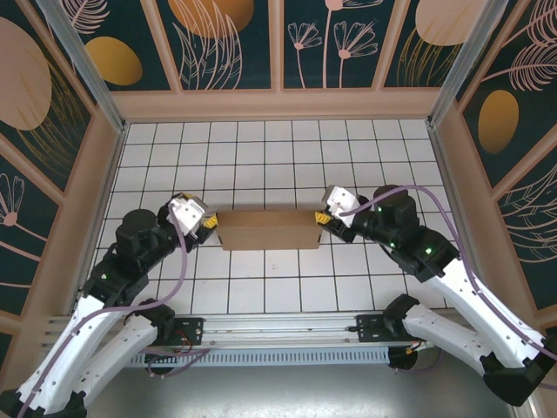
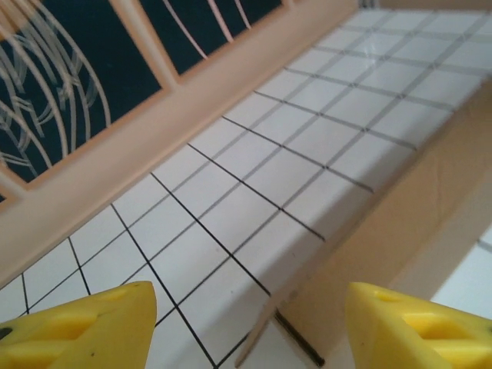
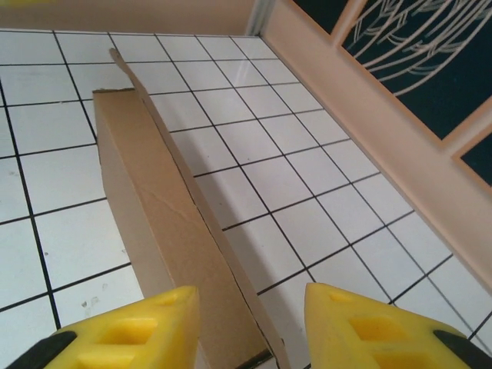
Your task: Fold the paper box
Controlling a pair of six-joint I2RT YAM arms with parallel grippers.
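Shows the paper box lying at the middle of the tiled desk. Finds the left end effector released at the box's end, the right end effector likewise parted, straddling its cardboard edge.

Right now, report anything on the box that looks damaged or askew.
The paper box has a faint wrinkle across its cardboard face, off any fold line. The long flap along its edge stands loose, untucked, its tip poking past the box's end. Nothing else stands out.
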